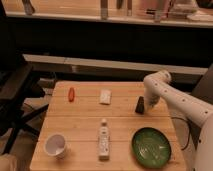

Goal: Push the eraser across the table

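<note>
The table (80, 122) is a square light-brown plank top that fills the middle of the camera view. A small white flat rectangular block lies on the far half near the middle. My white arm (172, 95) comes in from the right. Its white gripper (140, 105) is low over the table near the right side, to the right of a small dark block, which looks like the eraser, and close to it.
A small red object (71, 94) lies at the far left. A white bottle (103, 139) lies on its side at the front middle. A white cup (55, 145) stands front left and a green plate (151, 146) front right. A dark chair (15, 95) stands at the left.
</note>
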Available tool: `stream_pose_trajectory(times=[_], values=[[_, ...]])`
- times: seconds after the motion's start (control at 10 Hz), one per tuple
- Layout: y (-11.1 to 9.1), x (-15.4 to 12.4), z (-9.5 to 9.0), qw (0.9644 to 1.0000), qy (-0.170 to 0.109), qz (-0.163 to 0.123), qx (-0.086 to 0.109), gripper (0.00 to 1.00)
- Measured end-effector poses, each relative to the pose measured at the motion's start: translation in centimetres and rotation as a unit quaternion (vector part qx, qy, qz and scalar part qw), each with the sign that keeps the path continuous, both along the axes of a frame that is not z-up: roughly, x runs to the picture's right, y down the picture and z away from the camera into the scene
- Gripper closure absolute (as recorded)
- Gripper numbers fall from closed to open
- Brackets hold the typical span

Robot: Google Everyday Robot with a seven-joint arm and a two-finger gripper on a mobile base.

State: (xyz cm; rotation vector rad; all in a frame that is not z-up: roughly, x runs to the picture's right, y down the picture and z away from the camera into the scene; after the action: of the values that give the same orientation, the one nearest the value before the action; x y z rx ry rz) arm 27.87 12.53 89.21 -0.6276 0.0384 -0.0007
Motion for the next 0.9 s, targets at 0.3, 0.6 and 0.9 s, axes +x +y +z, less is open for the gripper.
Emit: stream_pose_trajectory(times=[0.3, 0.6, 0.9], values=[[0.00, -0.58, 0.21, 1.0000, -0.005, -0.007, 0.002, 1.00], [-0.02, -1.07, 0.25, 0.9999, -0.009, -0.013, 0.006, 1.00], [0.02, -0.80, 0.45, 0.9999, -0.008, -0.008, 0.008, 1.00]])
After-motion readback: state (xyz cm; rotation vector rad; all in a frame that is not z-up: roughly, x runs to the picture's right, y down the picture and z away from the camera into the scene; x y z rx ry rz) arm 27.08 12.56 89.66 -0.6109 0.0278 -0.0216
